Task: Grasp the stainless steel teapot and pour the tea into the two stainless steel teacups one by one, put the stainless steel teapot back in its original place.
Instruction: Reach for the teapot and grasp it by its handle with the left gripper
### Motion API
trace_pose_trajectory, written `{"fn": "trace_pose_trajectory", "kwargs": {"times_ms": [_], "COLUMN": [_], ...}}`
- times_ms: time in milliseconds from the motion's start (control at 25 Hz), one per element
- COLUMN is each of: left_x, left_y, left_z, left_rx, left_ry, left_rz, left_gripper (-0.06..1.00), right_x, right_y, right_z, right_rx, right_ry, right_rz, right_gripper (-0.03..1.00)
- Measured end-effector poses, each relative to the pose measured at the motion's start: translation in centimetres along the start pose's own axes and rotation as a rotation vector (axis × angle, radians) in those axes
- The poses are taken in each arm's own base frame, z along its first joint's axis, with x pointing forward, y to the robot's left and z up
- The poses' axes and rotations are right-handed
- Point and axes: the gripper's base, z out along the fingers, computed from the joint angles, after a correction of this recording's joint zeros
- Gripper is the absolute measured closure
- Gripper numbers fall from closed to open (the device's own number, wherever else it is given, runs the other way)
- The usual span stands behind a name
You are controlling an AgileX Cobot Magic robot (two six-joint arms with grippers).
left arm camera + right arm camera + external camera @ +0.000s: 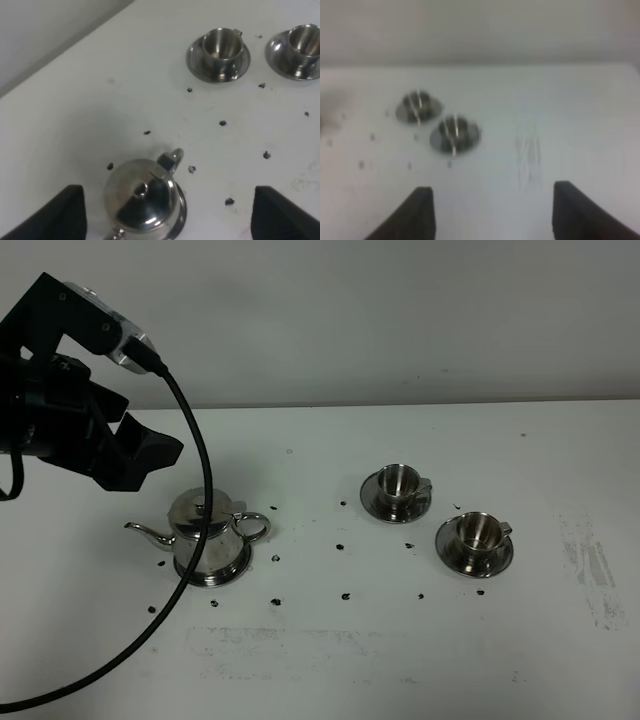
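Teapot [205, 533] is sitting upright on its coaster dish [238, 568] at the left of the desk [400, 650], well apart from the farther teacup [398, 481] and the nearer teacup [478, 531]. Left gripper [150, 452] is hovering above it, jaws spread and empty; right gripper [492, 200] is hanging with jaws apart too.

The left arm [60, 420] is matt black and blocky, with a silver-grey camera housing [125, 345] on top. A thick black cable [203, 455] plugs into it. The left gripper [170, 217] has black wedge-shaped fingers [55, 215]. The right gripper [490, 215] looks alike, though blurred.
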Motion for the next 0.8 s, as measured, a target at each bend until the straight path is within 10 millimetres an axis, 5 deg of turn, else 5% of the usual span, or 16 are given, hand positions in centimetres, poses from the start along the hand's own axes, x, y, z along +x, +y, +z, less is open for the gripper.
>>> {"fn": "trace_pose_trajectory", "kwargs": {"times_ms": [160,800], "left_x": [-0.1,0.5], "left_y": [0.1,0.3], "left_z": [0.0,1.4], "left_rx": [-0.019,0.017], "left_ry": [-0.007,0.041], "left_rz": [0.008,0.016], "left_gripper": [0.29,0.32], "right_x": [1.9,1.8], "right_y": [-0.1,0.4], "right_z": [1.8,1.8], "right_rx": [-0.020,-0.019], "right_ry": [0.112,0.093], "right_rz": [-0.010,0.036], "right_gripper": [0.48,0.50]}}
